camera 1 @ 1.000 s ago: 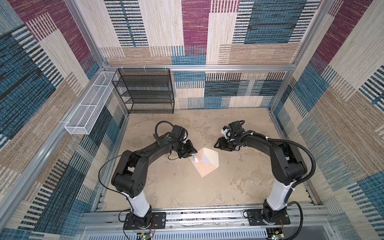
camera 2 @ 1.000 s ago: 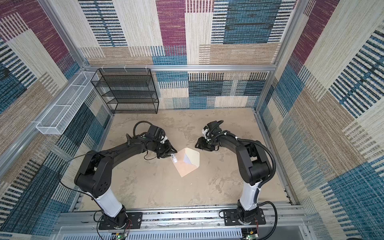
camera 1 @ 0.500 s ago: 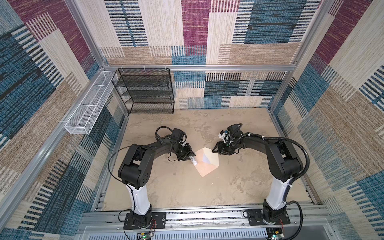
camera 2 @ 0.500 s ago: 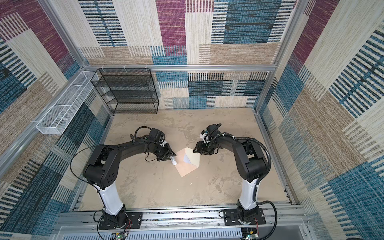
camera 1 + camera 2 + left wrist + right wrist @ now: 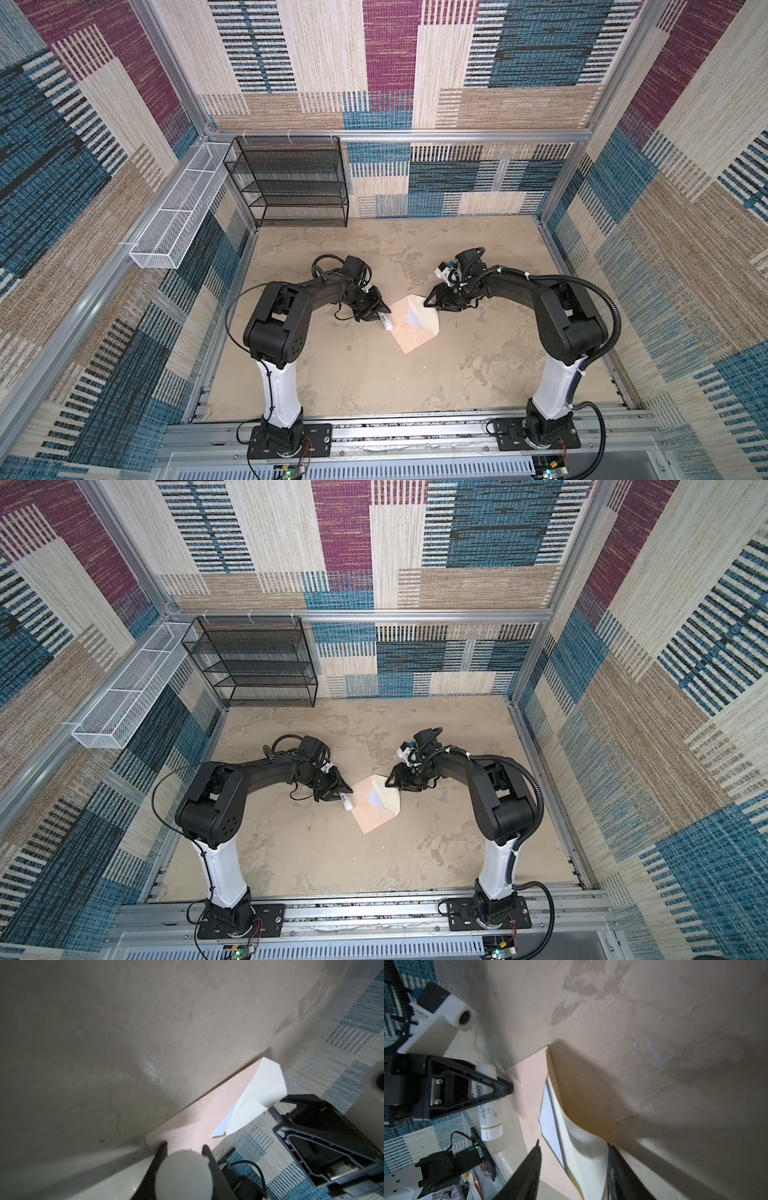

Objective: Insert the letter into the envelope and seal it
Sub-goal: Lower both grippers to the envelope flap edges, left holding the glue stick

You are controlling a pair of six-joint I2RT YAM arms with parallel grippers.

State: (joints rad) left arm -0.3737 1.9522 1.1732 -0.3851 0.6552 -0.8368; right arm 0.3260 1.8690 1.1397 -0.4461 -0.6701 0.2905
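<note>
The peach envelope (image 5: 409, 336) (image 5: 372, 817) lies slantwise mid-table, its cream flap (image 5: 426, 320) (image 5: 581, 1147) half raised. Only a strip of the white letter (image 5: 412, 319) (image 5: 550, 1122) shows in the mouth under the flap. My left gripper (image 5: 380, 309) (image 5: 184, 1147) is shut on a white tube (image 5: 386, 323) (image 5: 185, 1174) with a printed label (image 5: 490, 1113), and its tips sit at the envelope's (image 5: 207, 1109) left corner. My right gripper (image 5: 430, 301) (image 5: 573, 1145) is open at the far right edge, with the flap's tip between its fingers.
A black wire shelf rack (image 5: 291, 183) stands at the back left of the table. A white wire basket (image 5: 174, 220) hangs on the left wall. Patterned walls close in three sides, and a metal rail (image 5: 415, 432) runs along the front.
The left gripper with the tube has come down at the envelope's left corner. The right gripper has moved left and forward, so that the flap's tip now lies between its fingers.
</note>
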